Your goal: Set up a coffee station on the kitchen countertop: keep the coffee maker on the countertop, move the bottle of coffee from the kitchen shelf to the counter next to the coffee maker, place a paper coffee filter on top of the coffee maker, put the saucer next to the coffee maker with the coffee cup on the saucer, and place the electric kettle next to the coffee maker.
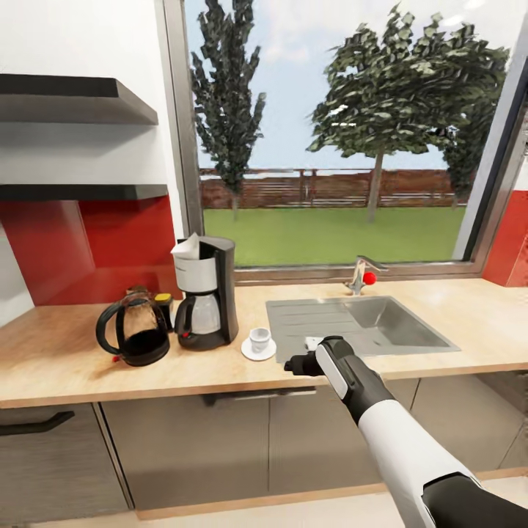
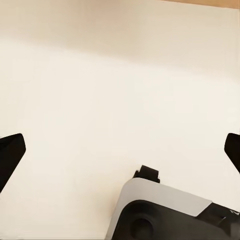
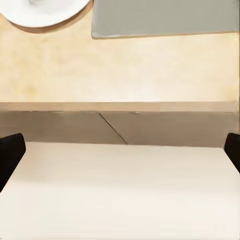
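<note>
Right gripper (image 3: 120,150) jaws spread wide, empty, just off the counter (image 1: 440,345) edge. Left gripper (image 2: 120,150) jaws also wide, empty, over floor. Cup (image 1: 259,339) on saucer (image 1: 259,350) sits just left of right jaws, then maker (image 1: 209,293) with filter (image 1: 187,248) on top. Kettle (image 1: 136,330) leftmost, bottle (image 1: 163,306) behind. Setup looks complete; nothing blocking.

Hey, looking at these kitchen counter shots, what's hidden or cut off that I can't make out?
- Dark bottle with yellow-tan cap: head view, mostly hidden behind the rounded glass kettle.
- Round white saucer: right wrist view, cut by the frame edge.
- Right gripper: head view, too small and dark to read its fingers.
</note>
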`<state>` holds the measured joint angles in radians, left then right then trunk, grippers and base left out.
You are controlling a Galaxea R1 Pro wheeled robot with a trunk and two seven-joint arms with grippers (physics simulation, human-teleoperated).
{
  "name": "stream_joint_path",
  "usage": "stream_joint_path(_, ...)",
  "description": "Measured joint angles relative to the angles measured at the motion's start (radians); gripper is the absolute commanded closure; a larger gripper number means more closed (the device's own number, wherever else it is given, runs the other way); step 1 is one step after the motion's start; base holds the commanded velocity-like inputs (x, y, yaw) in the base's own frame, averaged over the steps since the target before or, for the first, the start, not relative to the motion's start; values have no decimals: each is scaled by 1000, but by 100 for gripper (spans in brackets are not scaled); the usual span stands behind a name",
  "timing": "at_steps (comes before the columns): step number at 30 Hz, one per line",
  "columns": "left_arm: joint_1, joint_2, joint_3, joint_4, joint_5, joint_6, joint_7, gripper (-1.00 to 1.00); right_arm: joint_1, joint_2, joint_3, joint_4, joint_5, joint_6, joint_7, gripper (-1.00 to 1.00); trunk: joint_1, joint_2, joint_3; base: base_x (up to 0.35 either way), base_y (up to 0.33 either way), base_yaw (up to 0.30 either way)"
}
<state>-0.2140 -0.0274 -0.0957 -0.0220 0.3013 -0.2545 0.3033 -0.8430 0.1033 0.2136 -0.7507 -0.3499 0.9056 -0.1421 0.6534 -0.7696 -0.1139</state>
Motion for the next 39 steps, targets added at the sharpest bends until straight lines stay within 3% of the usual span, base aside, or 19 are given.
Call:
stream_joint_path(8,0,0,0,0,0,0,-1,-100,2,0,0,0,0,0,0,-100,0,0,0,-266,-128,0)
stream_joint_path(18,0,0,0,0,1,0,-3,-100,4,0,0,-1,1,-2,0,-100,-1,0,0,-15,-5,0)
stream_joint_path(21,0,1,0,1,2,0,-4,-100,6,0,0,-1,1,-46,1,-100,-1,0,0,0,0,0)
stream_joint_path(26,0,1,1,1,2,0,-4,-100,10,-1,-1,4,3,-268,2,-100,-1,0,0,0,0,0)
stream_joint_path(29,0,1,1,1,2,0,-4,-100,11,-1,-1,71,4,-378,4,-100,0,0,0,0,0,0)
stream_joint_path(31,0,1,1,0,1,0,-4,-100,12,-1,-3,179,6,-461,5,-100,0,0,0,0,0,0)
stream_joint_path(35,0,2,1,0,0,0,-4,-100,13,-2,-6,513,9,-738,3,-100,0,0,0,0,0,0)
stream_joint_path(36,0,2,1,0,0,0,-4,-100,12,-2,-6,554,9,-779,3,-100,0,0,0,0,0,0)
stream_joint_path(39,0,0,-2,0,-3,0,-4,-100,13,-3,-7,747,9,-1020,-1,-100,0,0,0,0,0,0)
